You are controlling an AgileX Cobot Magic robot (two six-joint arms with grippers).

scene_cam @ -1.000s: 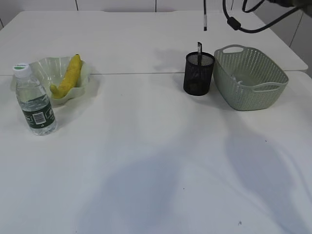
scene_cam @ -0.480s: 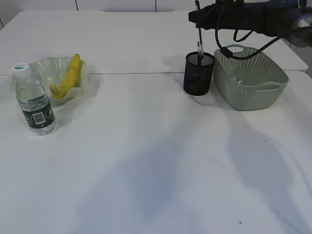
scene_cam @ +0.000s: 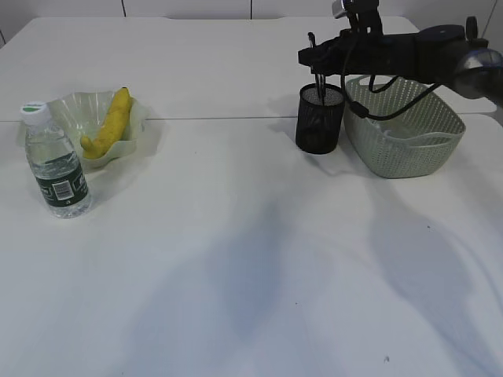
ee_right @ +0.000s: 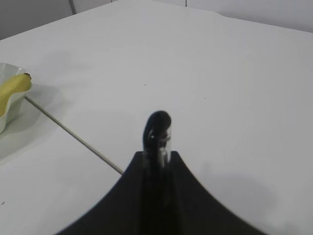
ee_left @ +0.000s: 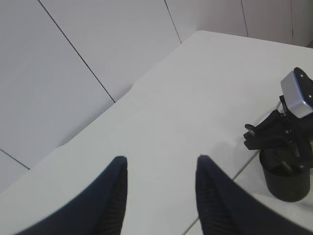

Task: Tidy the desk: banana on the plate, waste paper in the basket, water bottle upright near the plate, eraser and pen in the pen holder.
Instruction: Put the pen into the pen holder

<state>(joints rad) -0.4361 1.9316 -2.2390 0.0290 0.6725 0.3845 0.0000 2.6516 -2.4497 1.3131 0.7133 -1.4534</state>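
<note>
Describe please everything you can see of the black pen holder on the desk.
The pen holder is a black cylinder cup, apparently metal mesh, standing upright on the white desk. It sits just left of the grey-green basket, very close; whether they touch is unclear. A pen, gripped by the right end effector, reaches down into its open top. Another pen-like thing already stands inside.

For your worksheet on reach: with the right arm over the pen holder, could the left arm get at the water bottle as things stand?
Probably yes. The water bottle stands upright beside the plate on the left, nothing over it; the right pincer is busy far off at the pen holder.
</note>
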